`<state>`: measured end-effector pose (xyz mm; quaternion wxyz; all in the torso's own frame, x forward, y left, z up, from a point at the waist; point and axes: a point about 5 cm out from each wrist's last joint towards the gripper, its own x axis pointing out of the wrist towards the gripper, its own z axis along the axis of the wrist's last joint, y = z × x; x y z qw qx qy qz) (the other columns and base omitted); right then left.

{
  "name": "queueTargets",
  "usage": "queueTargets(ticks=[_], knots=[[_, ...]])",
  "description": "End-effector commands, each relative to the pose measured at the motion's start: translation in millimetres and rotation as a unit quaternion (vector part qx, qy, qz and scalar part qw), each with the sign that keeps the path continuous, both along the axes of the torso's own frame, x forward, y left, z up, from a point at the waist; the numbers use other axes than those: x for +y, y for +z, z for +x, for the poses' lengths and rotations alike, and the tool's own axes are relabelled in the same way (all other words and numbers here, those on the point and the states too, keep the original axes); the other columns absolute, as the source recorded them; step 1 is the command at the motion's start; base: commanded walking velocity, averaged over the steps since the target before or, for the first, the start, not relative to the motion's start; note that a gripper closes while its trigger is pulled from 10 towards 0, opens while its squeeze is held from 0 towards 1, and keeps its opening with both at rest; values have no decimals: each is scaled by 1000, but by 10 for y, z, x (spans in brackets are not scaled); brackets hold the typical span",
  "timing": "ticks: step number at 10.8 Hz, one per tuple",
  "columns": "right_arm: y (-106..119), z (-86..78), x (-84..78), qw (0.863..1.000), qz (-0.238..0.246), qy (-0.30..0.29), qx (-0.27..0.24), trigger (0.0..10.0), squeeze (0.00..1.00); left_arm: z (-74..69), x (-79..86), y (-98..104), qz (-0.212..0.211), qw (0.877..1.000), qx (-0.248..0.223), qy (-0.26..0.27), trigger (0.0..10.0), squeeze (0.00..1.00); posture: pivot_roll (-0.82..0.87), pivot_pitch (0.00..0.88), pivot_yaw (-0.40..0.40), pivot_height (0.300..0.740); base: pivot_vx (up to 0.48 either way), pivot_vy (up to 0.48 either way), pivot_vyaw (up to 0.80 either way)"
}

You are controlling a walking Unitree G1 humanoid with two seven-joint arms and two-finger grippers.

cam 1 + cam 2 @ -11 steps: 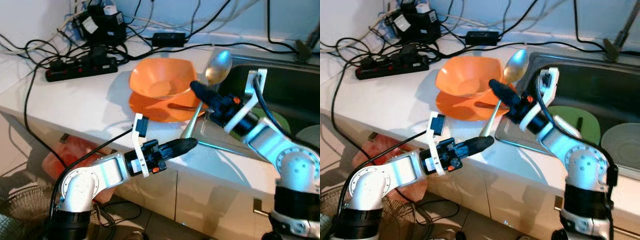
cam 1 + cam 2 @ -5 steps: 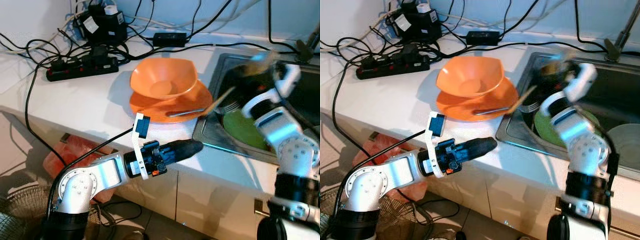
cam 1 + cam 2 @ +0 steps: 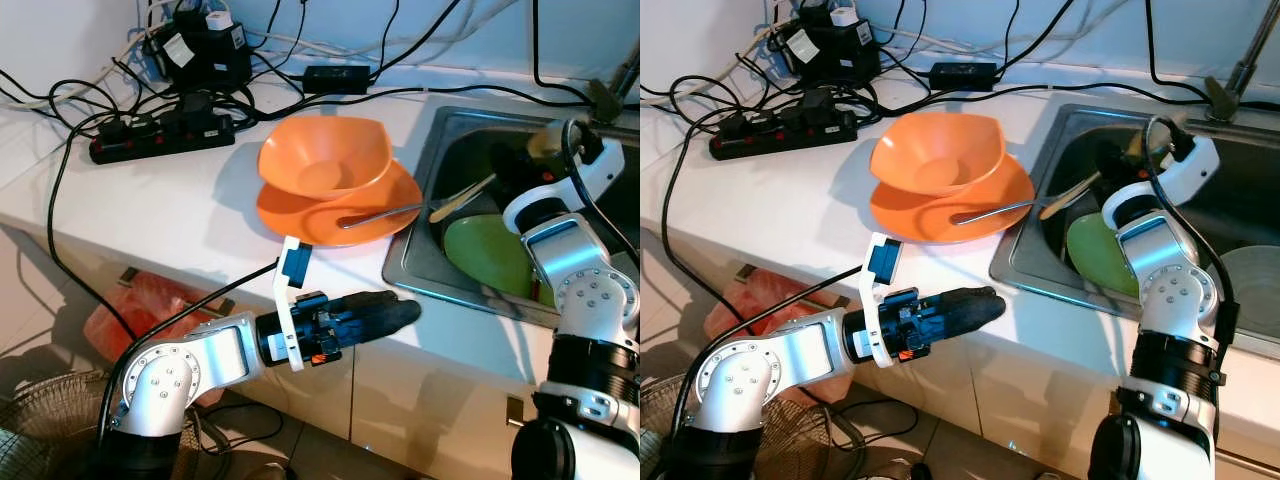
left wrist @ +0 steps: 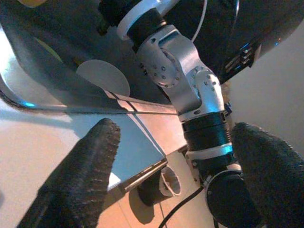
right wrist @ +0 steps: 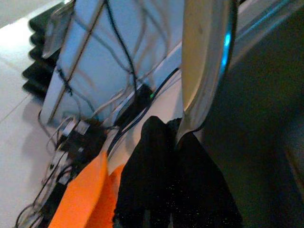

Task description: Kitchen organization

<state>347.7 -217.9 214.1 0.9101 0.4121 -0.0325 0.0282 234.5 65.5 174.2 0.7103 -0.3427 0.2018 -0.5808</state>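
Left eye view is showing the right tool (image 3: 518, 172) reaching into the steel sink (image 3: 420, 260) at about 2 o'clock in the frame, its black fingers clamping together on the handle of a large spoon (image 3: 462, 197); the handle is slanting out toward 8 o'clock over the sink, ending near the rim above the green plate (image 3: 486, 255) lying in the basin. In the right wrist view the spoon (image 5: 205, 61) is rising pale between the two pressed fingers (image 5: 142, 175), with the orange dishes at the lower corner. The orange bowl (image 3: 324, 157) is sitting on an orange plate (image 3: 300, 215) on the white desk (image 3: 170, 210), just beside the sink's near edge, and a second, thin metal utensil (image 3: 378, 213) is lying across the plate's rim, pointing toward 3 o'clock. A pale plate (image 3: 1252, 285) is lying in the sink beyond the green one. At 11 o'clock a black power strip (image 3: 160, 133) and tangled cables (image 3: 90, 90) are crowding the back of the desk. The left tool (image 3: 395, 312) is hovering at the desk's front edge near 6 o'clock, holding nothing; in the left wrist view its fingers (image 4: 83, 175) are standing well apart.
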Motion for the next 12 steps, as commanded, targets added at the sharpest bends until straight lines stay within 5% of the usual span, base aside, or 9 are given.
queueTargets(ticks=[1,2,3,4,5,8,12], knots=[[41,20,-9,1000,2,-7,-5,0,0,-51,-61,41,8,1000,-7,-11,10000,1000,91,86,96,740,0,0,0],[41,16,-19,1000,2,-6,-6,0,0,-56,-85,61,9,1000,-9,-14,10000,1000,89,87,96,740,0,0,0],[50,8,-30,1000,-1,-2,-10,0,0,-28,-49,65,11,1000,-9,-16,10000,714,88,88,96,740,0,0,0],[59,2,-63,1000,-6,-7,-12,0,0,-15,-39,51,14,1000,-9,-18,10000,118,89,88,95,740,0,0,0],[32,8,-176,999,-13,-42,-2,0,0,-24,-14,39,14,1000,-8,-21,10000,0,90,87,95,740,0,0,0],[-185,17,-484,983,-79,-143,86,0,0,-125,-90,58,29,999,-18,-25,10000,0,90,87,96,740,0,0,0],[-185,17,-484,983,-79,-143,86,0,0,-125,-90,58,29,999,-18,-25,10000,0,90,87,96,740,0,0,0]])
